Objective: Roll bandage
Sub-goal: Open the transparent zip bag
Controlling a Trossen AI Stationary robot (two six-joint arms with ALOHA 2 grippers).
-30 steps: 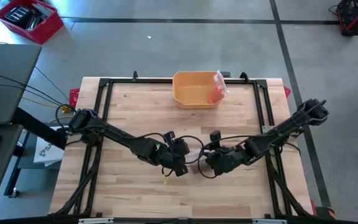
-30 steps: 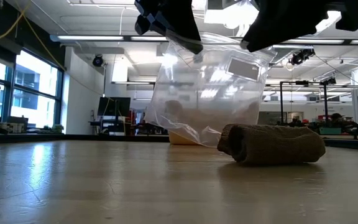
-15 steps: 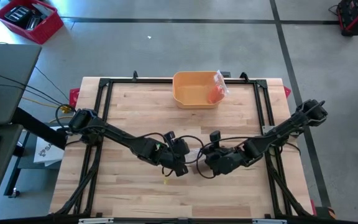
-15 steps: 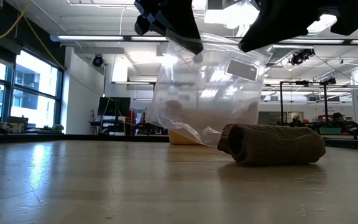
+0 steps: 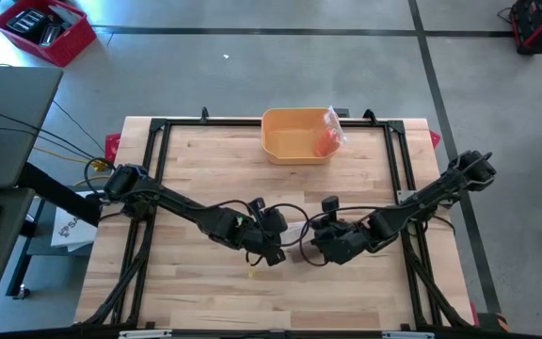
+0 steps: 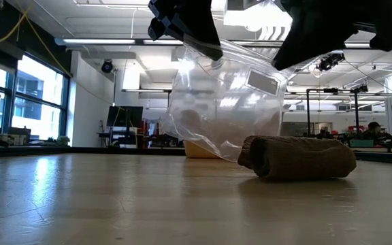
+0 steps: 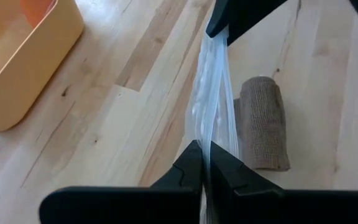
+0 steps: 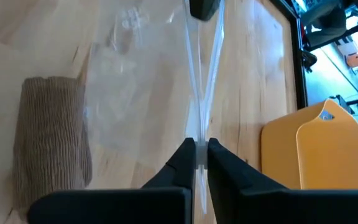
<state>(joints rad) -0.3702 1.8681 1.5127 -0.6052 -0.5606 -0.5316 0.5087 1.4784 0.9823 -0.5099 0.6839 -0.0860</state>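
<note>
On the pale wooden worktop (image 5: 205, 169), left end effector (image 7: 205, 163) and right end effector (image 8: 197, 155) pinch a clear plastic bag's (image 6: 223, 102) top edge; the tan rolled bandage (image 6: 298, 157) lies beside it, mid-worktop, free boards around.

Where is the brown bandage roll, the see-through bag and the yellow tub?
bandage roll (image 6: 298, 158), low view, middle of its side.
plastic bag (image 6: 223, 109), low view, middle of its clear front.
yellow tub (image 5: 269, 137), high view, its left wall.

Both arms reach low to table centre, wrists facing each other. Left gripper (image 5: 273, 250) pinched tight; right gripper (image 5: 315, 247) likewise, fingers (image 8: 219, 163) together.
</note>
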